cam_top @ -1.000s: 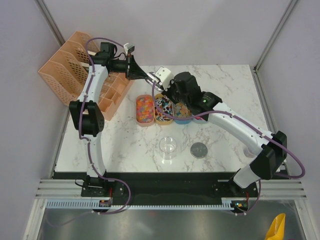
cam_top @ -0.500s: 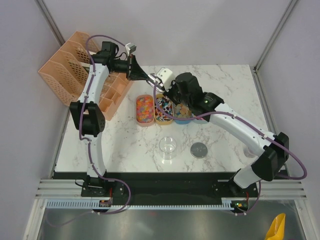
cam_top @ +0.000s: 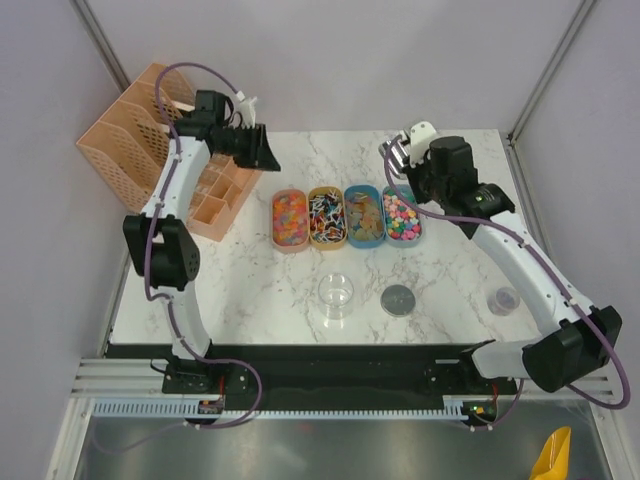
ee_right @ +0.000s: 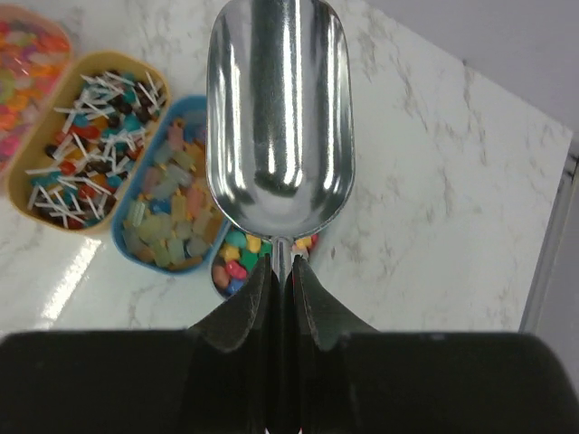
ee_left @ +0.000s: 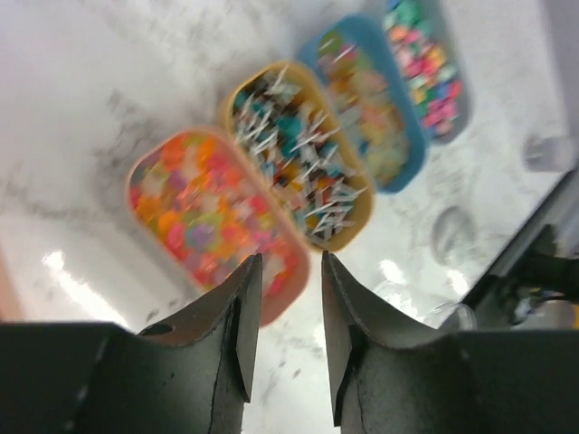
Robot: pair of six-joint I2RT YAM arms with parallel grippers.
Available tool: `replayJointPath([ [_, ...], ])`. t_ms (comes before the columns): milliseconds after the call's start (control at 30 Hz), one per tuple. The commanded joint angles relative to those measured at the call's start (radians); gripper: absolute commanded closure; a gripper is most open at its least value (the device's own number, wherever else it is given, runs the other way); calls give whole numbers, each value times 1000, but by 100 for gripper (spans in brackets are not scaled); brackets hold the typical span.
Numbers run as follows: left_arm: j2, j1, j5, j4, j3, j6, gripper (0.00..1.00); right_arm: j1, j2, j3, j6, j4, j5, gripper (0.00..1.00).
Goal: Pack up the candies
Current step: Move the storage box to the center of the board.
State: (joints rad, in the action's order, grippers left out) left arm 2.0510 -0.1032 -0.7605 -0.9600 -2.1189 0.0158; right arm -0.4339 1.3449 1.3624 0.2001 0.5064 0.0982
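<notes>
The candies lie in four oval trays in a row: bright pastel bits in the orange tray (cam_top: 290, 220), dark wrapped pieces in the tan tray (cam_top: 327, 217), pale gummies in the blue tray (cam_top: 364, 214), and small colourful pieces in the grey tray (cam_top: 402, 215). My right gripper (cam_top: 405, 165) is shut on the handle of a metal scoop (ee_right: 280, 108). The scoop is empty and held above the far end of the grey tray (ee_right: 237, 264). My left gripper (cam_top: 265, 155) is open and empty, raised behind the orange tray (ee_left: 213, 212).
A clear round jar (cam_top: 336, 293) stands open in front of the trays, with its grey lid (cam_top: 398, 299) beside it. Another small jar (cam_top: 503, 299) stands at the right. Orange file racks (cam_top: 140, 120) and an organiser (cam_top: 215, 195) stand at the back left.
My right arm has swung right from over the middle trays, carrying the scoop. My left gripper has drawn back to the left, away from the right gripper.
</notes>
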Motion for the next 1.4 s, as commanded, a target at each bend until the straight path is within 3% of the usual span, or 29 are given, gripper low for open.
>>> replayJointPath([
  [0, -168, -9, 290, 170, 265, 163, 61, 32, -38, -58, -33, 115, -29, 100],
  [67, -227, -21, 346, 269, 455, 193, 64, 40, -39, -74, -16, 185, -43, 100],
  [233, -298, -33, 458, 360, 672, 219, 72, 49, 20, -54, 18, 355, -83, 100],
  [667, -195, -78, 604, 411, 740, 211, 82, 144, 207, 102, 6, 521, -126, 100],
  [867, -152, -102, 653, 441, 755, 230, 98, 159, 273, 187, -14, 590, -147, 100],
  [1367, -83, -220, 649, 475, 749, 248, 98, 268, 332, 173, -71, 627, -170, 100],
])
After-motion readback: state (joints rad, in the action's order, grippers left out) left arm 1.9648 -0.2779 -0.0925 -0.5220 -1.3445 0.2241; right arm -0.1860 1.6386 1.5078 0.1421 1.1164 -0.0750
